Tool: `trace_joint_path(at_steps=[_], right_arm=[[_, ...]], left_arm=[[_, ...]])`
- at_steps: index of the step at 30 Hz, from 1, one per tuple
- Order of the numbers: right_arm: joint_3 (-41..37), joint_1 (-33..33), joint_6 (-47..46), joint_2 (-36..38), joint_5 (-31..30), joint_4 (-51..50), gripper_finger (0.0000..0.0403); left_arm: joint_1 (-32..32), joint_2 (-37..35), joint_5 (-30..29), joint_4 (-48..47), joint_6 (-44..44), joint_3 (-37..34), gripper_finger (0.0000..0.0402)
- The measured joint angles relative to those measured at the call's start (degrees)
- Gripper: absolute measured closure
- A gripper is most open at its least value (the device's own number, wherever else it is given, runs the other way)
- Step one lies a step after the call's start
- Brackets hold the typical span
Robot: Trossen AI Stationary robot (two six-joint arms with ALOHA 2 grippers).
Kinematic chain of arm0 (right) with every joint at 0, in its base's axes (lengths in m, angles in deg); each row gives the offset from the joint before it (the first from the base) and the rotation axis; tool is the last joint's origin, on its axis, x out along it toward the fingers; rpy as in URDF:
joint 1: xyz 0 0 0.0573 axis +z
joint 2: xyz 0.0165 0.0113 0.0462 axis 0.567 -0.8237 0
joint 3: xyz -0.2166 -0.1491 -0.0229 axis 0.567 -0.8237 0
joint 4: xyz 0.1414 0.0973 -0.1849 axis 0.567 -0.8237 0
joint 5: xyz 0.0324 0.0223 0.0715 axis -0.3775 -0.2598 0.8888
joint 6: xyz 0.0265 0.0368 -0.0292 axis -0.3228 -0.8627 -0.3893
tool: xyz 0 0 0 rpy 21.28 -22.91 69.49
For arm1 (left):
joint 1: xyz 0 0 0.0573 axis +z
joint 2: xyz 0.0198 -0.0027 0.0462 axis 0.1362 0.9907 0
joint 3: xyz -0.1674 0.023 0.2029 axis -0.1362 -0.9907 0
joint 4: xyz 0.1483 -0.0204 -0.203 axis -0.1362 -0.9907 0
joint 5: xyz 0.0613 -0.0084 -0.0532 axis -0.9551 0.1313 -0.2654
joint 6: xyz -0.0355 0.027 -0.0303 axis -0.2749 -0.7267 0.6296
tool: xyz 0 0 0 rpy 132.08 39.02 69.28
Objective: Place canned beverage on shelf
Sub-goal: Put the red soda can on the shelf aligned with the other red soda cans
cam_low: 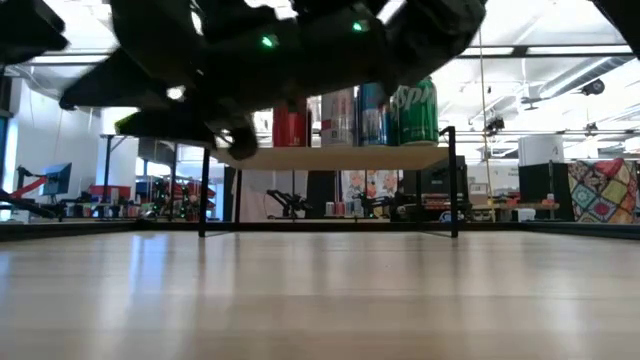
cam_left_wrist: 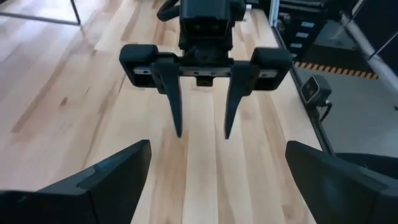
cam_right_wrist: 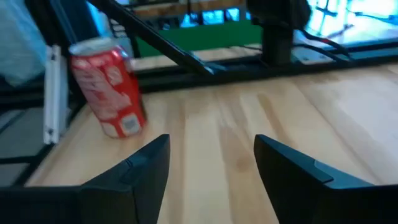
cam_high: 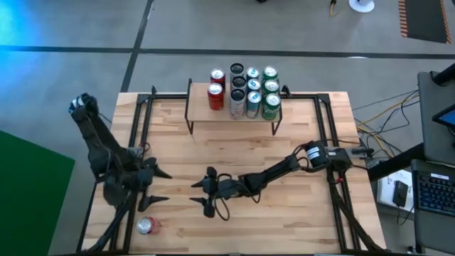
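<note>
The shelf [cam_high: 234,112] stood at the far edge of the table [cam_high: 284,206], already loaded. A red can [cam_high: 215,96] sat near the shelf's left end with another red-and-white can [cam_high: 217,76] behind it. To their right came a tight block of cans: dark-topped ones, blue-and-silver ones and green cans [cam_high: 270,105] at the right. In the low view the row read as red, silver, blue and green can [cam_low: 415,112] along the board. Exact count was hard to fix from above, probably eleven.

One red can [cam_high: 146,226] was still off the shelf. It stood on the table near the front-left corner, just beside the left rail. The right wrist view showed that loose can [cam_right_wrist: 109,88] upright, slightly tilted in the picture, and untouched.

The right gripper [cam_high: 206,192] hung low over mid-table, jaws parted and nothing between them. It faced toward the left side. The left gripper [cam_high: 155,186] sat near it on the left, jaws spread wide and also empty. The left wrist view looked straight at the right gripper [cam_left_wrist: 202,132], its two fingers apart over bare wood.

So most of the job looked done. What remained, judging by the layout, was picking up the loose can and setting it in the free space at the shelf's left end.
</note>
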Motion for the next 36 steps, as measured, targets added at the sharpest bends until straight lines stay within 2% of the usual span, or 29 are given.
trace_joint_path(at_steps=[5,11,15,19,25,36], right_arm=[[4.8,0.2,0.4,-3.5,2.9,-0.3,0.0179],[6.2,0.2,1.7,-5.2,4.0,-1.2,0.0179],[6.2,0.3,2.0,-5.0,7.7,-1.4,0.0179],[6.2,0.3,2.1,-4.9,7.9,-1.4,0.0179],[6.2,0.7,1.7,-4.8,7.9,-1.4,0.0179],[6.2,1.2,1.7,-2.0,7.9,-5.8,0.0179]], left_arm=[[-3.7,4.3,1.8,-9.7,7.3,5.3,0.0049],[-3.8,9.6,8.6,-13.4,8.4,9.4,0.0050],[-3.8,13.0,11.0,-17.7,10.6,13.1,0.0050],[-3.8,16.0,10.7,-22.6,11.8,15.8,0.0050],[-3.8,18.7,5.7,-23.4,11.9,16.1,0.0050],[-3.9,16.5,4.1,-24.7,14.1,16.0,0.0050]])
